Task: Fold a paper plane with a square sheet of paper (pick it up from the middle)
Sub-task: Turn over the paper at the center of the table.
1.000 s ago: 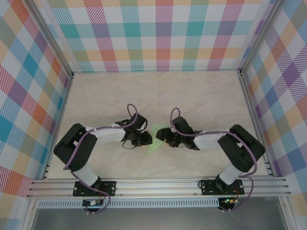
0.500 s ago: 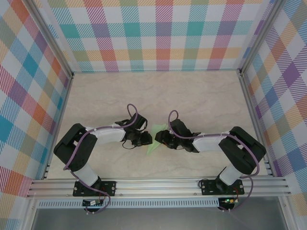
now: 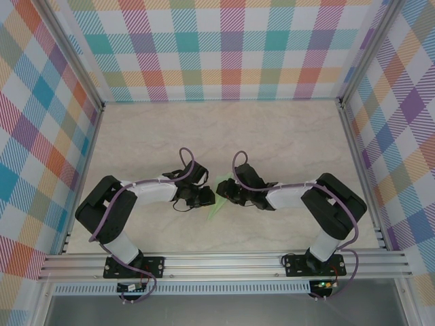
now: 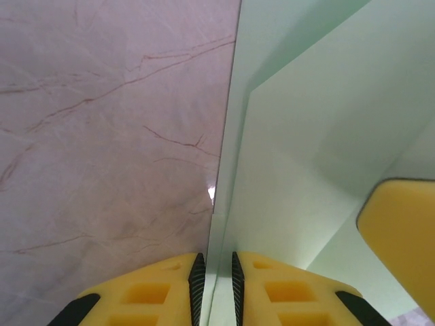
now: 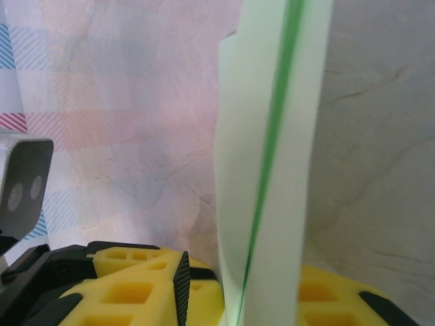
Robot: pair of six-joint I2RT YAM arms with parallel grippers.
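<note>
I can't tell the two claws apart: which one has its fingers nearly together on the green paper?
The left claw: its pads pinch a thin edge of the green paper. The right claw has fingers standing wider, a loose fold between them.

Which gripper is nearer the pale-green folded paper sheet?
Left: the left gripper pinches an edge of the pale-green folded paper sheet; the right gripper straddles it, grip unclear.

Pale marble-look tabletop (image 3: 272, 136), pastel plaid walls (image 3: 217, 47) on three sides, aluminium frame rails (image 3: 224, 261), even light
</note>
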